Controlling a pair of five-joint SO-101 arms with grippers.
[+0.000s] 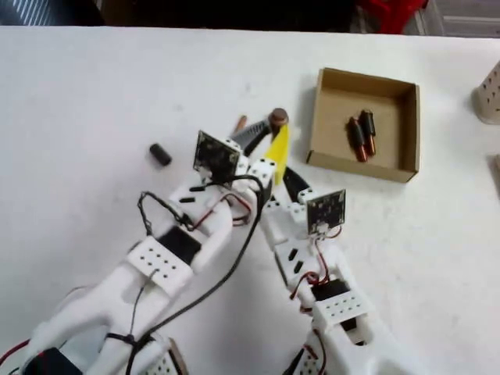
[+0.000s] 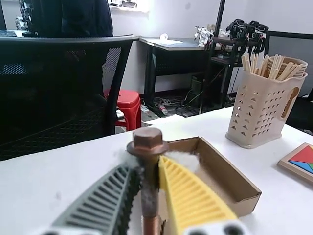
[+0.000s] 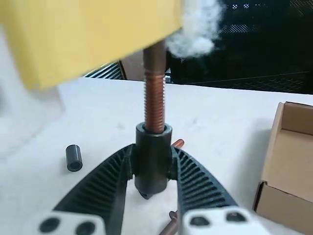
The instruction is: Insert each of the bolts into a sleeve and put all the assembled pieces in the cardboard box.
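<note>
My left gripper (image 2: 148, 169), with one grey and one yellow finger, is shut on a copper bolt (image 2: 147, 147) just below its hexagonal head. In the high view this left gripper (image 1: 269, 134) sits just left of the cardboard box (image 1: 322, 117). The bolt's threaded end (image 3: 154, 110) is entering the top of a black sleeve (image 3: 153, 159), on which my right gripper (image 3: 153, 171) is shut with its black fingers. Two assembled pieces (image 1: 361, 134) lie in the box. A loose sleeve (image 1: 160, 154) and two loose bolts (image 1: 240, 123) lie on the table.
A beige basket of wooden sticks (image 2: 266, 105) stands to the right beyond the box, with a coloured puzzle board (image 2: 299, 160) near it. A black chair (image 2: 58, 88) stands behind the table's far edge. Both arms cross the table's near middle.
</note>
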